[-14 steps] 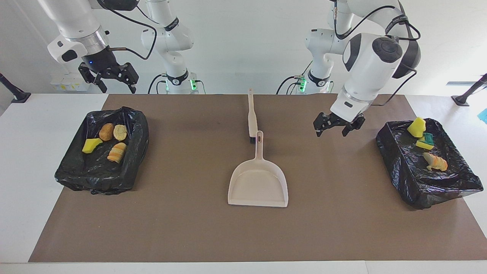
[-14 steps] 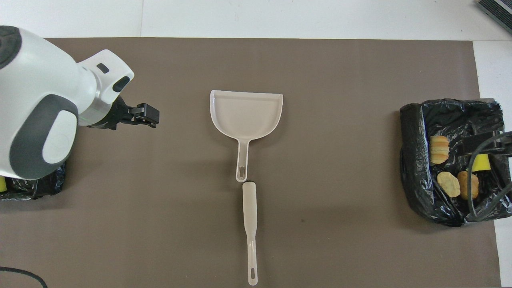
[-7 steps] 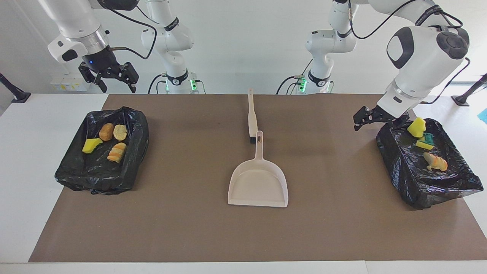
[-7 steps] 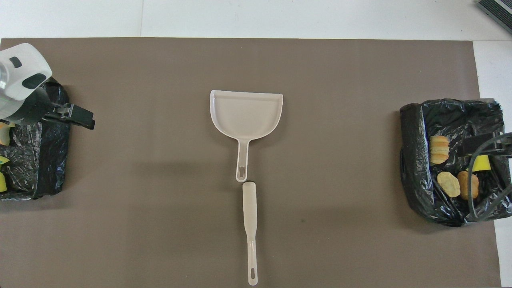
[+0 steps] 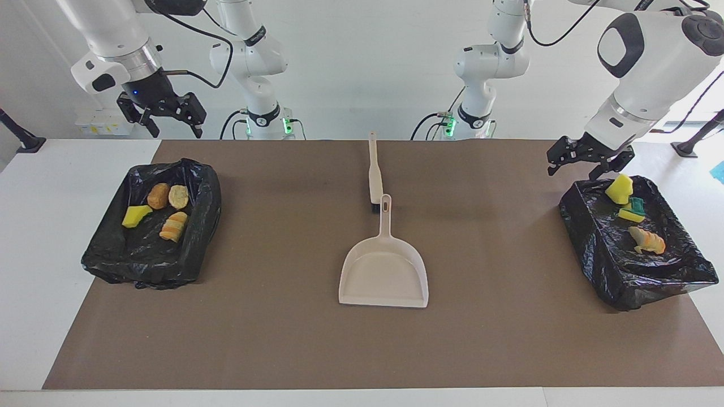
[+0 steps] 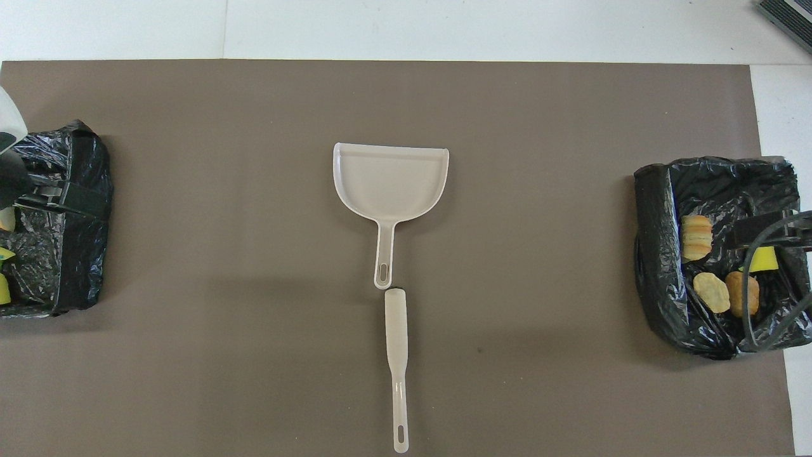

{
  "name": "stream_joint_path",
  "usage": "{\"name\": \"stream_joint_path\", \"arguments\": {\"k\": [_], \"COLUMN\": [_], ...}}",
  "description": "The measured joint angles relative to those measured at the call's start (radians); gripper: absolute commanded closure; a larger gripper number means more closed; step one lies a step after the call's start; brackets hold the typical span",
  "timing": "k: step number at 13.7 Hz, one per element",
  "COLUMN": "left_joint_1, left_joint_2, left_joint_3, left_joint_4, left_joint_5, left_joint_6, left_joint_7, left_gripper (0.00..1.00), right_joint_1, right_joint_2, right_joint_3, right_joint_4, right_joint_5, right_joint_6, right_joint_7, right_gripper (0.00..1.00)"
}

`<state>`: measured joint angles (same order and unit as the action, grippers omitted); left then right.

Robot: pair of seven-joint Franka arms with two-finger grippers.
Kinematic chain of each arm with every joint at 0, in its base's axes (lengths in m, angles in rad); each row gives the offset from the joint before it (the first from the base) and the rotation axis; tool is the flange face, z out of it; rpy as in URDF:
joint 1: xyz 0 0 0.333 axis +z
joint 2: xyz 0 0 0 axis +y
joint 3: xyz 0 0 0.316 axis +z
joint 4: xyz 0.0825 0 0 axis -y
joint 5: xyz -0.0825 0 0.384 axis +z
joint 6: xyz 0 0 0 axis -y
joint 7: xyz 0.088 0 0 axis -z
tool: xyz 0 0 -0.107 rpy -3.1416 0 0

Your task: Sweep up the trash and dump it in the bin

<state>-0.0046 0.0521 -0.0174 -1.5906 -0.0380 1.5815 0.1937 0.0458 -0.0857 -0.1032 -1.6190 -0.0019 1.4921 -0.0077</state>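
The trash lies in two black-bag-lined bins. The bin [image 5: 198, 226] at the right arm's end holds a yellow sponge chunk [image 5: 136, 216], two brown lumps [image 5: 158, 195] and a striped bread piece [image 5: 173, 226]. In the bin [image 5: 588, 237] at the left arm's end are a yellow sponge chunk [image 5: 619, 188], a green-yellow one [image 5: 632, 212] and a bread lump [image 5: 647, 240]. An empty beige dustpan [image 5: 383, 271] lies mid-table, with the brush [image 5: 374, 172] nearer the robots. My left gripper [image 5: 571, 172] hangs open and empty above its bin's rim. My right gripper [image 5: 176, 133] waits open, raised by its bin.
A brown mat [image 5: 271, 316] covers most of the white table [image 5: 34, 254]. Dustpan and brush lie in line, the dustpan's handle end almost touching the brush's bristle end. The right arm's cable [image 6: 761, 317] hangs over that arm's bin in the overhead view.
My left arm has swung from over the mat beside the dustpan out to the bin at its end of the table and risen, still open. The right arm has not moved.
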Motion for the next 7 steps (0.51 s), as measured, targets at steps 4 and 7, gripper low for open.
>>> {"name": "stream_joint_path", "arguments": {"k": [4, 7], "left_joint_1": [-0.001, 0.000], "left_joint_2": [-0.059, -0.077], "left_joint_3": [-0.005, -0.003], "left_joint_4": [-0.041, -0.060], "left_joint_5": [0.007, 0.008], "left_joint_6": [-0.025, -0.025], "left_joint_7": [0.005, 0.005], "left_gripper": [0.00, 0.00], "right_joint_1": [0.000, 0.000], "right_joint_2": [-0.001, -0.001], "right_joint_3": [0.000, 0.000], "right_joint_4": [-0.001, -0.002], "right_joint_5": [0.000, 0.000], "right_joint_6": [-0.004, -0.004], "right_joint_7": [0.000, 0.000], "right_gripper": [0.00, 0.00]}}
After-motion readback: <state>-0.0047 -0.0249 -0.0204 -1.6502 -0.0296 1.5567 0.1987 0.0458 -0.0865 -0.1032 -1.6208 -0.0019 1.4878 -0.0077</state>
